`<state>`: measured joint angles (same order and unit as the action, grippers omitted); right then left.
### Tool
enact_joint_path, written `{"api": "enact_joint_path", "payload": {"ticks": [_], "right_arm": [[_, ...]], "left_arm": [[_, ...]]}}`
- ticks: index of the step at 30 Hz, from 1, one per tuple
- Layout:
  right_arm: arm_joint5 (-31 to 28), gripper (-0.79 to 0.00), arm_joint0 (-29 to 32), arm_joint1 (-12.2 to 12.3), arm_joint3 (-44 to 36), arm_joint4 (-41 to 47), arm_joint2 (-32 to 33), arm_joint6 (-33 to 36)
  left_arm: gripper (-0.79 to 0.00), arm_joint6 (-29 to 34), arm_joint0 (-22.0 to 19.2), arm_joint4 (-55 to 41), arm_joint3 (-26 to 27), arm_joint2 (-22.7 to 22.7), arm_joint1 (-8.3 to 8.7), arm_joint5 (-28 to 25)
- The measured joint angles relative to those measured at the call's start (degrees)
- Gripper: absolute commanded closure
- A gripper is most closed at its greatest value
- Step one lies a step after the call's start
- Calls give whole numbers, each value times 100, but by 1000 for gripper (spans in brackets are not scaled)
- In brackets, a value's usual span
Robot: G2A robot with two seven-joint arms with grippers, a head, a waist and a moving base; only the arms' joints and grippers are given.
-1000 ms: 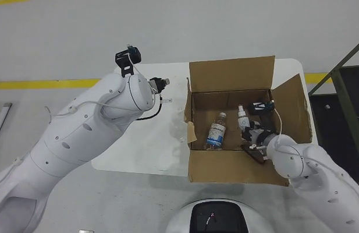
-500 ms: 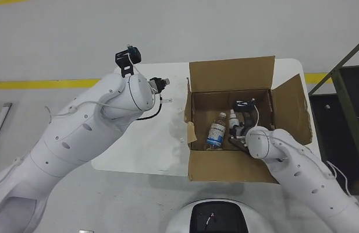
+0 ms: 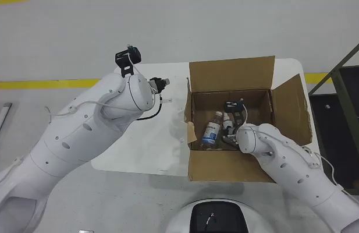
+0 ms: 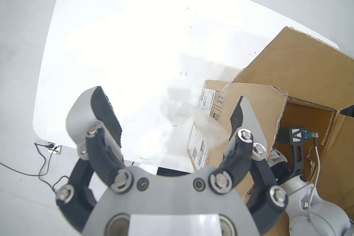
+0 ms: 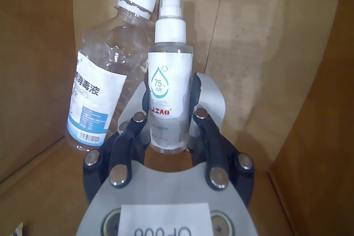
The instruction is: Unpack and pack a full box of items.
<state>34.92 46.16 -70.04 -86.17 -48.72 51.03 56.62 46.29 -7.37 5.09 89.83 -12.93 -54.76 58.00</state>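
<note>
One cardboard box [image 3: 249,73], one white table [image 3: 150,140], two bottles in all, one clear plastic bottle [image 5: 102,76] with a white screw cap, one spray bottle [image 5: 169,74], two grippers, left gripper [image 4: 169,97] and right gripper [image 5: 171,85], one yellow floor line [image 3: 45,84].

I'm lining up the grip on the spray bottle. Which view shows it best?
The right wrist view: the spray bottle shows full length, not yet clamped in the right gripper. The top view gives it as a small white shape in the box. The left wrist view faces the box's outer wall.
</note>
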Motion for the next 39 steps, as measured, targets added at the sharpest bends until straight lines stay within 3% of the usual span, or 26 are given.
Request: {"api": "enact_joint_path", "payload": {"ticks": [14, 18, 23, 24, 29, 37, 39], "right_arm": [[-95, -292, 252, 19, -468, -220, 317, 67], [-159, -280, 568, 129, -1254, -350, 790, 91], [-516, -237, 1336, 333, -2702, -317, 1920, 107], [-600, 0, 1472, 361, -2815, -274, 2130, 188], [-1189, 0, 1676, 426, -2536, 215, 2679, 467], [-882, -3, 1532, 313, -1949, 347, 2104, 70], [-758, -80, 1389, 263, -1763, 299, 1838, -72]], "left_arm": [[-785, 0, 0, 0, 0, 0, 0, 0], [-785, 0, 0, 0, 0, 0, 0, 0], [-785, 0, 0, 0, 0, 0, 0, 0], [-785, 0, 0, 0, 0, 0, 0, 0], [-785, 0, 0, 0, 0, 0, 0, 0], [-785, 0, 0, 0, 0, 0, 0, 0], [-785, 0, 0, 0, 0, 0, 0, 0]]}}
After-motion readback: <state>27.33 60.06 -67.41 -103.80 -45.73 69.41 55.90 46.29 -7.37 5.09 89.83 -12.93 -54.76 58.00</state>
